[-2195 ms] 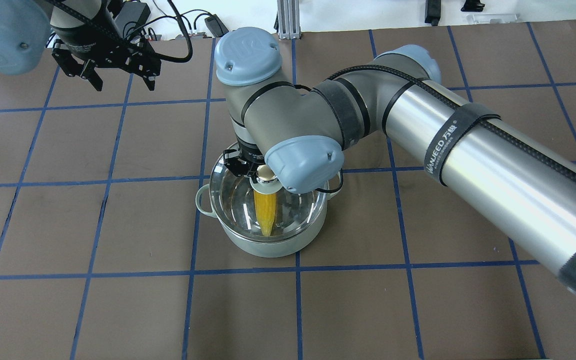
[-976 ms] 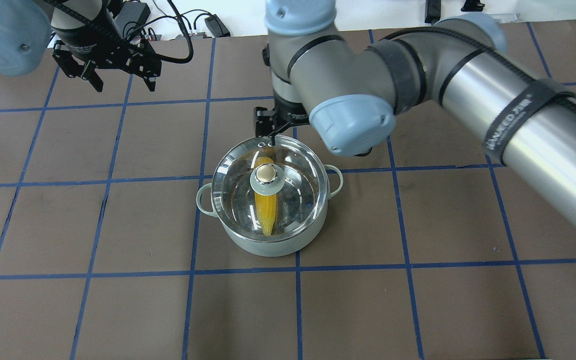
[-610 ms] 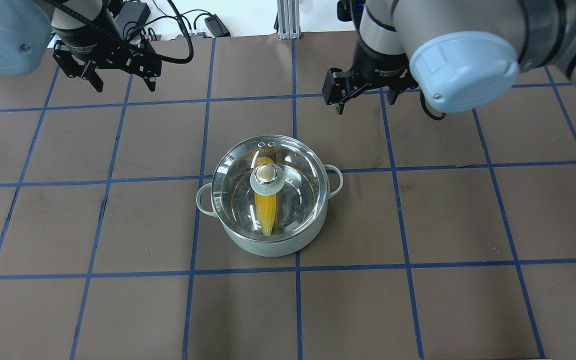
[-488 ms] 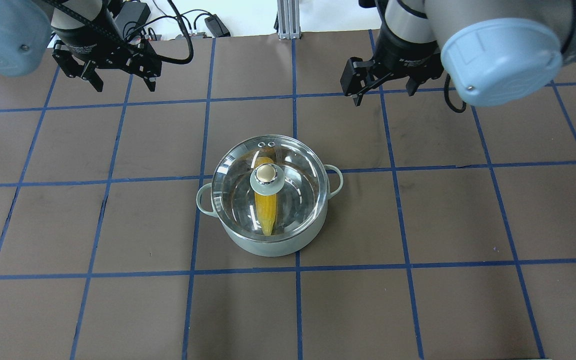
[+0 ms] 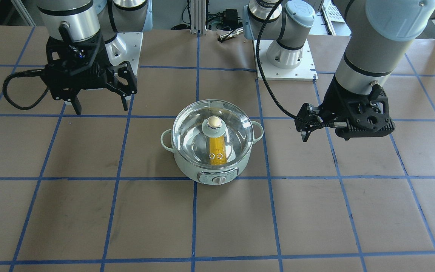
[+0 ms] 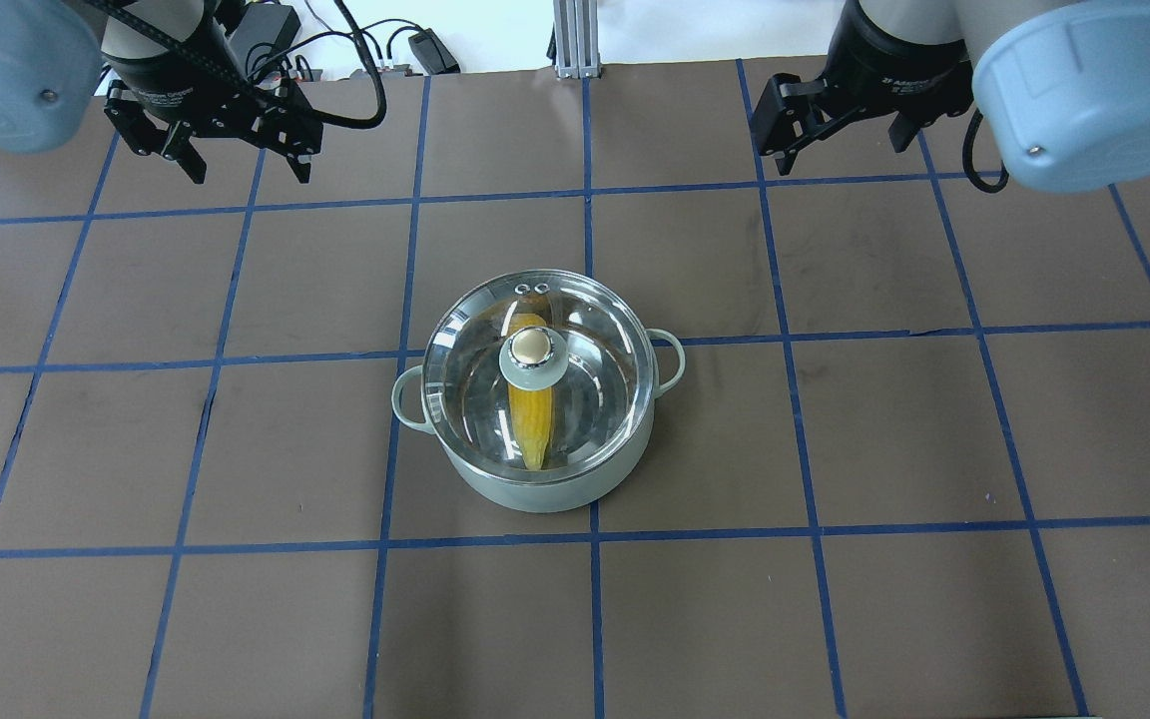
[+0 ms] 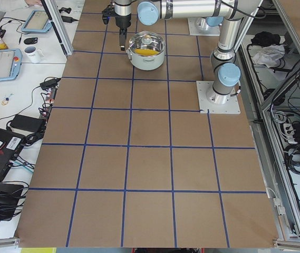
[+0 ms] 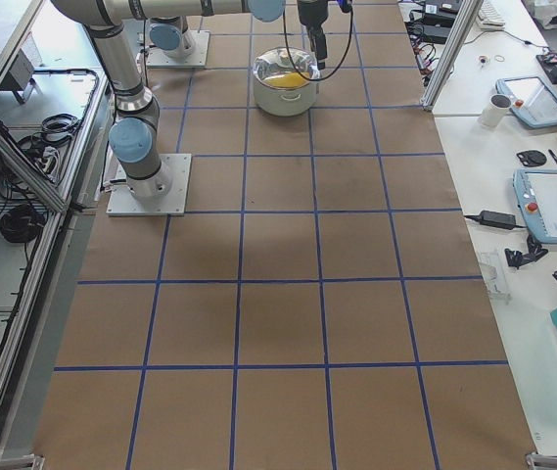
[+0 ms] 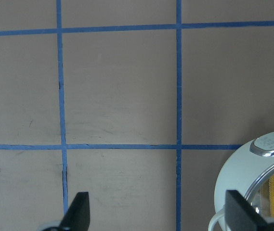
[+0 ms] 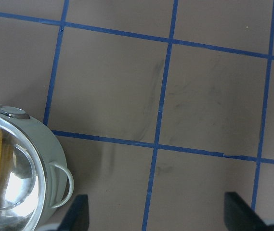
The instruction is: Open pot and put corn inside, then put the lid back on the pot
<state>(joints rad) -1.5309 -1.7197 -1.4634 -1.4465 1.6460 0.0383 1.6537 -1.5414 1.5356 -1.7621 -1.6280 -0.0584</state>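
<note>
The pale mint-green pot (image 6: 535,496) stands mid-table, its control knob panel (image 5: 217,178) facing away from me. The clear glass lid (image 6: 590,335) sits shut on it, beige knob (image 6: 532,349) on top. The yellow corn (image 6: 532,419) lies inside, seen through the glass. My left gripper (image 6: 246,165) is open and empty, hanging beyond the pot to the far left. My right gripper (image 6: 840,150) is open and empty, hanging to the far right. In the front view the right gripper (image 5: 101,107) is at left, the left gripper (image 5: 329,130) at right. Both wrist views show the pot's edge (image 9: 245,178) (image 10: 40,149).
Brown table cover with a blue tape grid. Cables and a power brick (image 6: 415,45) and an aluminium post (image 6: 570,40) lie at the far edge. The arm bases (image 5: 285,56) stand on the robot's side. Benches with tablets (image 7: 2,63) line the table's far side.
My right gripper has let go of the lid knob, risen and swung away to the far right. The lid stays on the pot. The left arm has not moved.
</note>
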